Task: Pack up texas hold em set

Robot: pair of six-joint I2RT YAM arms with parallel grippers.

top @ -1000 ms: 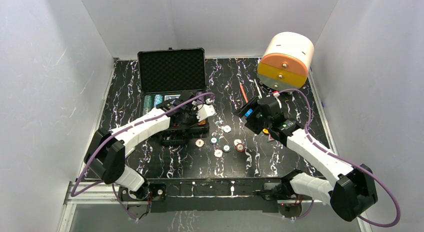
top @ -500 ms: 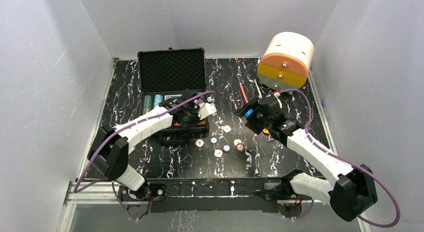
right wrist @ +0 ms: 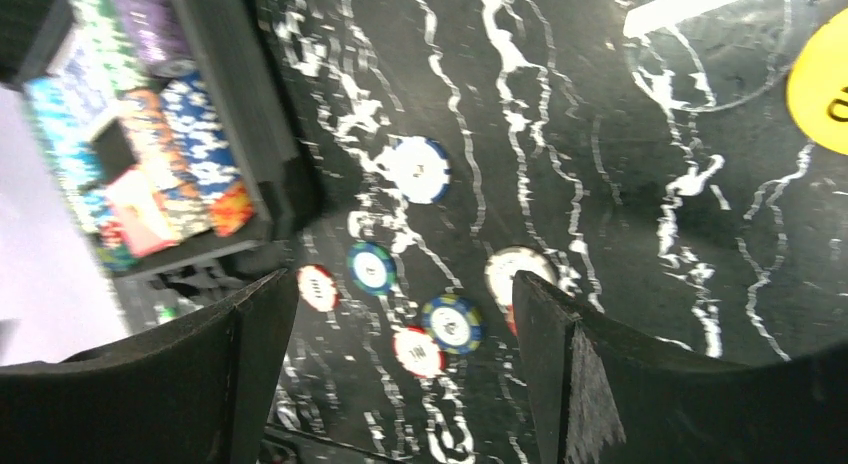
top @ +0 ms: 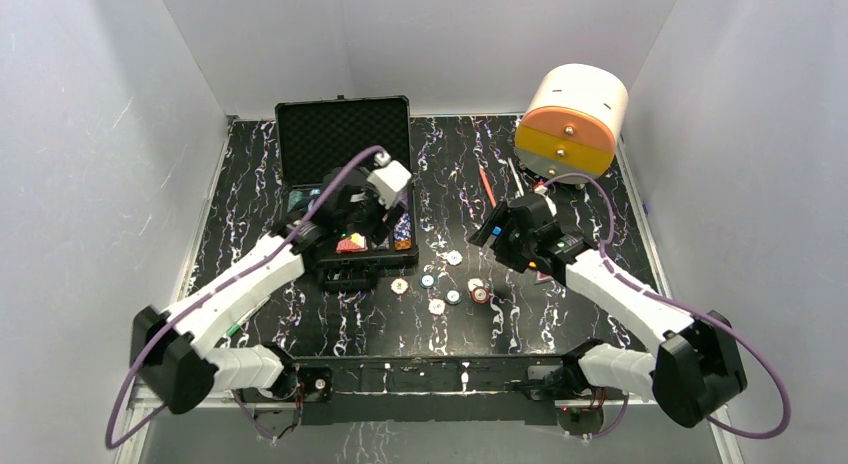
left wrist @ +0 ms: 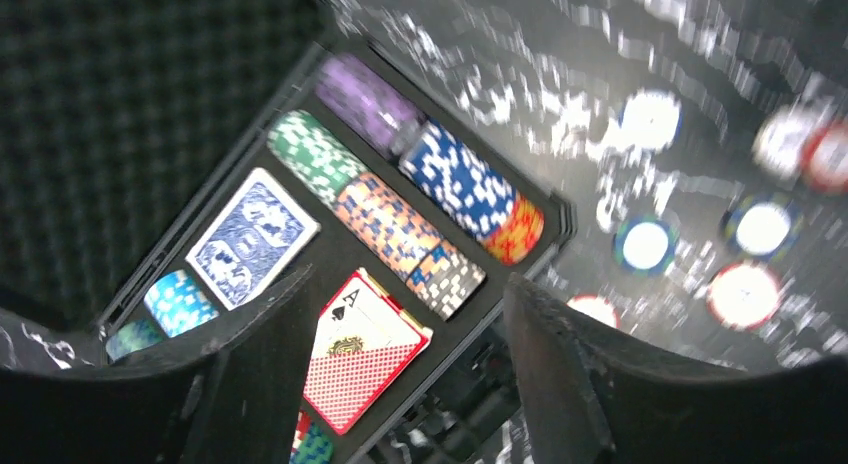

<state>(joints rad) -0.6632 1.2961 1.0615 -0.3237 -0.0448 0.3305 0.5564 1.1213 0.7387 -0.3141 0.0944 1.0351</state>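
**Chips Left on the Table, Both Grippers Wide Open**

Nearest, on the black table point(top: 245, 184): a small bunch of loose chips point(top: 437, 306). Flat on their faces, a little apart from each other, just to the right of the case point(top: 345, 277). Not yet packed.

Over them, the right gripper point(right wrist: 400, 279). Fingers spread wide, nothing between them.

A bit further, the left gripper point(left wrist: 408, 284). Spread wide too, and empty, hanging over the bottom half of the case. Down in there: a red card deck point(left wrist: 362, 349) and a blue card deck point(left wrist: 252, 237), each flat in its own slot. Beside them, rows of chips point(left wrist: 400, 224) standing on edge, packed tight side by side. A little blurry, so hard to count.

About the loose chips: likely small, hard, smooth and light. Slippery too, and flat on the table, so not much to grab. Best to pinch one across its rim, or tip it up on edge first. Squeeze softly but firmly; easy to flick away. One at a time.

Further back, the lid point(top: 345, 144), standing open, lined with bumpy foam. Likely stiff and heavier. Better to push it down from its top edge than to pinch it.

Farthest: an orange pen point(top: 487, 187) and a big white and orange drum point(top: 572, 119). Not part of the set. Leave alone.
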